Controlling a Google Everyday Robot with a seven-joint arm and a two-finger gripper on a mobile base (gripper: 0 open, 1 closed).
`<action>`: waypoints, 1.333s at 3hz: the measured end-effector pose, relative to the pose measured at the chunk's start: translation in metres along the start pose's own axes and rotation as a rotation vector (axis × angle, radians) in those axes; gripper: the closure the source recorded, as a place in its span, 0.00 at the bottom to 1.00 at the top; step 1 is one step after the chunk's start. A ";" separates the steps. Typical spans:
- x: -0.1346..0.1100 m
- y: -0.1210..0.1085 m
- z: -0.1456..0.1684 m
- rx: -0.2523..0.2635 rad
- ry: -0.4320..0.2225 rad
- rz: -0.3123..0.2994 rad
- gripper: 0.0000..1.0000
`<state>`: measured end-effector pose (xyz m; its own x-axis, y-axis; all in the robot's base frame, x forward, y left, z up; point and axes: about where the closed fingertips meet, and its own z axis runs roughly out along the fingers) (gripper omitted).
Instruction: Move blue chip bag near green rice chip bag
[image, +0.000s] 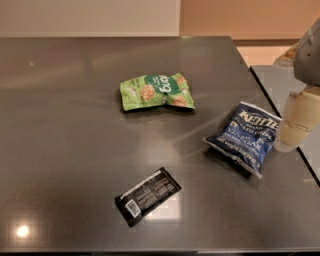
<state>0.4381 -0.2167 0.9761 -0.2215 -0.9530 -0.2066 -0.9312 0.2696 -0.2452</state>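
Blue chip bag (245, 136) lies on dark grey tabletop (65, 125), right of & nearer camera than green rice chip bag (156, 91), apart from it w/ bare surface between; white "Kettle" lettering faces up, bag turned at an angle; pincer (292, 130) sits at frame's right edge, further right of green bag, just beside blue bag's right side; can't tell if it touches, nor whether pincer is open or closed; flat black packet (147, 196) w/ barcode lies nearer camera than green bag, apart from both bags.
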 end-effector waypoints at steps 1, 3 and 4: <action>0.000 0.000 0.000 0.000 0.000 0.000 0.00; -0.009 0.002 0.010 -0.043 -0.044 -0.093 0.00; -0.012 0.012 0.028 -0.065 -0.062 -0.215 0.00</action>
<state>0.4380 -0.1984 0.9490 0.0008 -0.9767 -0.2145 -0.9722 0.0494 -0.2288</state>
